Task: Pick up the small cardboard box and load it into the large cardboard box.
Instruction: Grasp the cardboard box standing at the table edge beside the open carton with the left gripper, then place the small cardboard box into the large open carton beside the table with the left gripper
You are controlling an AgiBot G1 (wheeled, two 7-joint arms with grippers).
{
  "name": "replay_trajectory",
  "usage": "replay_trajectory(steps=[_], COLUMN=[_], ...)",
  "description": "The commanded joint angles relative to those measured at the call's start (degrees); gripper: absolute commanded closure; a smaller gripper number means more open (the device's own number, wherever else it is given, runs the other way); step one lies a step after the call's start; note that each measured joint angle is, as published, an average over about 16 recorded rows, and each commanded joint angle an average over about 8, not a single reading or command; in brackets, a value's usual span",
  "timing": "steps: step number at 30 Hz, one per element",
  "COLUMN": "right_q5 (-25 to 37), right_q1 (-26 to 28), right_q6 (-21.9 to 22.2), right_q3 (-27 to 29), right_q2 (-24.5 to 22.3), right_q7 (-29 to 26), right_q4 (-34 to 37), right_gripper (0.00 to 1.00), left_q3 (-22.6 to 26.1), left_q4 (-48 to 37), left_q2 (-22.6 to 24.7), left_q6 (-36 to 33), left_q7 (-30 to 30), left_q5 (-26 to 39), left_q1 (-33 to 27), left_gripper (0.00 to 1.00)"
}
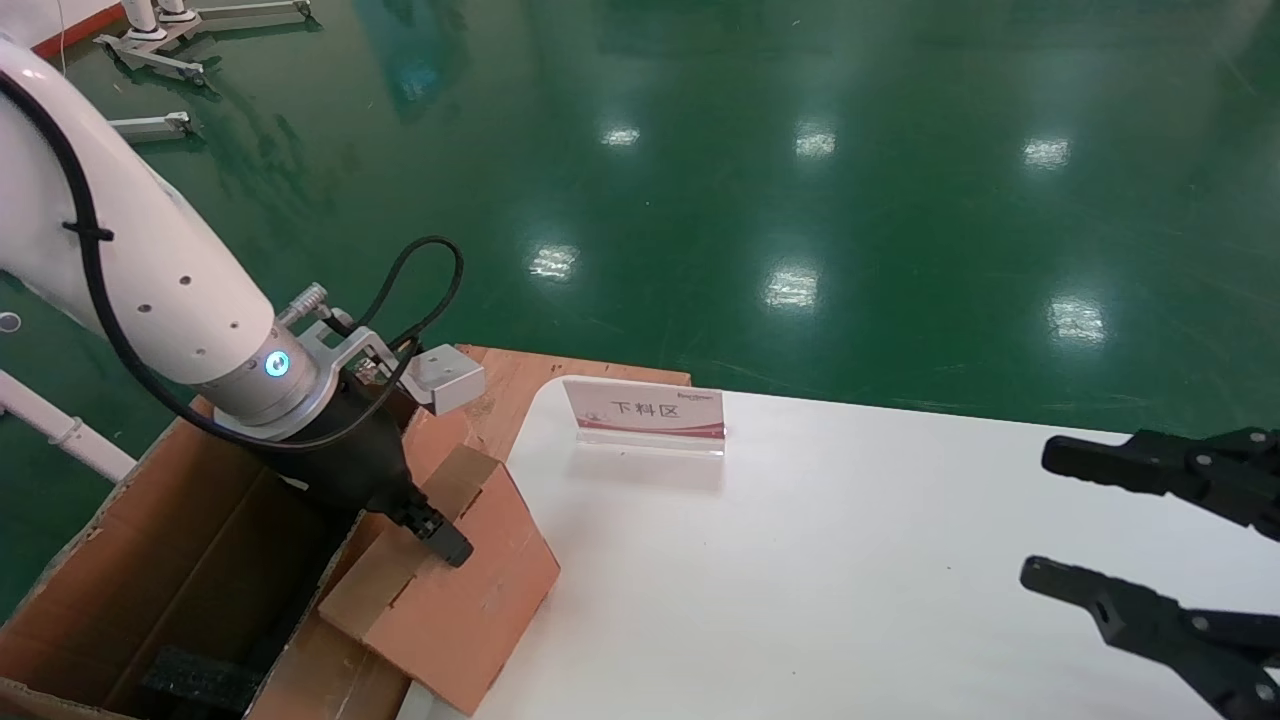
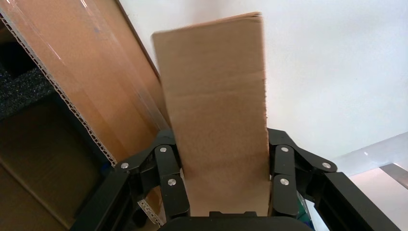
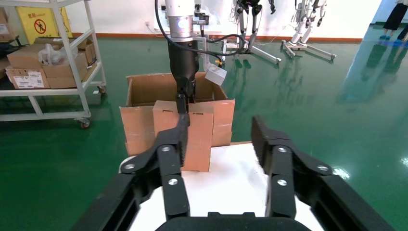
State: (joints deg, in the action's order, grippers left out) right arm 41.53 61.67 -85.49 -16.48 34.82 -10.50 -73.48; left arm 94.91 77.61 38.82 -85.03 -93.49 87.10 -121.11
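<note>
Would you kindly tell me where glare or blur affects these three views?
Head view: ceiling lights glare in bright patches on the green floor. Left wrist view: the small cardboard box held in the left tool looks soft-edged, close to the lens. Right wrist view: the right tool is blurred near the lens.

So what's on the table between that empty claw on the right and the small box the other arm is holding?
In the head view, only bare white table lies between the right gripper and the small box; the sign stands farther back.
</note>
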Motion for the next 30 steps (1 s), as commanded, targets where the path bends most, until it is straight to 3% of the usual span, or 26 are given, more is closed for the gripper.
replay_trajectory(steps=[1, 20, 30], right_q5=[0.0, 0.0, -0.02], right_q1=[0.0, 0.02, 0.04], right_q6=[0.0, -0.01, -0.01], right_q3=[0.0, -0.02, -0.06], right_q2=[0.0, 0.0, -0.01], right_q7=[0.0, 0.02, 0.04], right_q4=[0.0, 0.04, 0.06], right_gripper=[1.0, 1.0, 1.0], left_q3=[-0.01, -1.05, -5.62], left_q4=[0.0, -1.58, -2.57], left_q2=[0.01, -0.07, -2.41], left_q6=[-0.02, 1.09, 1.63], left_q7=[0.0, 2.49, 8.86], left_q5=[0.01, -1.9, -3.99], left_q1=[0.0, -0.17, -7.01], left_gripper=[1.0, 1.0, 1.0])
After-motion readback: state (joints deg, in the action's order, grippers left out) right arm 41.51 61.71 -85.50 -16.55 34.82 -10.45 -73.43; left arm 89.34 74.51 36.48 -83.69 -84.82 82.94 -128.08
